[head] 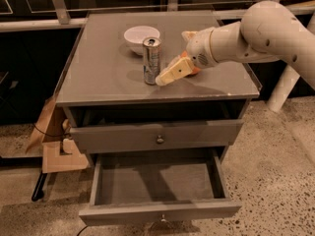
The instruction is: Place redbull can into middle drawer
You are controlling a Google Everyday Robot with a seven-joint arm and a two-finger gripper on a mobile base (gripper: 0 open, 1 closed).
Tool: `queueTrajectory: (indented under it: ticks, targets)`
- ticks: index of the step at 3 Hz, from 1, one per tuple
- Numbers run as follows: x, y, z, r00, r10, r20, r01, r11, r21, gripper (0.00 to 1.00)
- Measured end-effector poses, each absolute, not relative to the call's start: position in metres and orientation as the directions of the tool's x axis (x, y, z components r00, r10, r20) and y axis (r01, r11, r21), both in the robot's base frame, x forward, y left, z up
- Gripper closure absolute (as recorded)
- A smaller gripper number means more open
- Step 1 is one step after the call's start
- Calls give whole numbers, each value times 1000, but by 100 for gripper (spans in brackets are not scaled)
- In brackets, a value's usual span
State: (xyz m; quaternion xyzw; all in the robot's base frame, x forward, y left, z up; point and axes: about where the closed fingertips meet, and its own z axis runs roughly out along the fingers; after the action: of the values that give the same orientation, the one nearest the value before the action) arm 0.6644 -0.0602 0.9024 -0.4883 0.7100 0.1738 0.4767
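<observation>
Only the one camera view here, so: the gripper (171,73) is low over the cabinet top (98,70), beside the right side of the redbull can (151,60), well above its base. Honestly can't tell if it's open or closed from this angle. The can stands upright about mid-top, a bit nearer the front edge than the back. Biggest risk imo is contact: a tall skinny can nudged from the side could tip or skid left, maybe roll off the front edge. If it gets shoved back instead, it bumps the white bowl (141,37), which sits just behind it toward the back edge. The top looks smooth and slightly glossy, so not much friction to save it. The middle drawer (147,211) is pulled out below the front edge, with the upper drawer (113,137) shut above it. Around it there's a cardboard box (54,144) past the left edge, speckled floor (275,176) and dark glass behind.
</observation>
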Motion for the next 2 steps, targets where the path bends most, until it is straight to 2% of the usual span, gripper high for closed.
queueTrajectory:
  ticks: [2]
  targets:
    - [674,-29,892,-63,-479,-875,-889,426,-169,0]
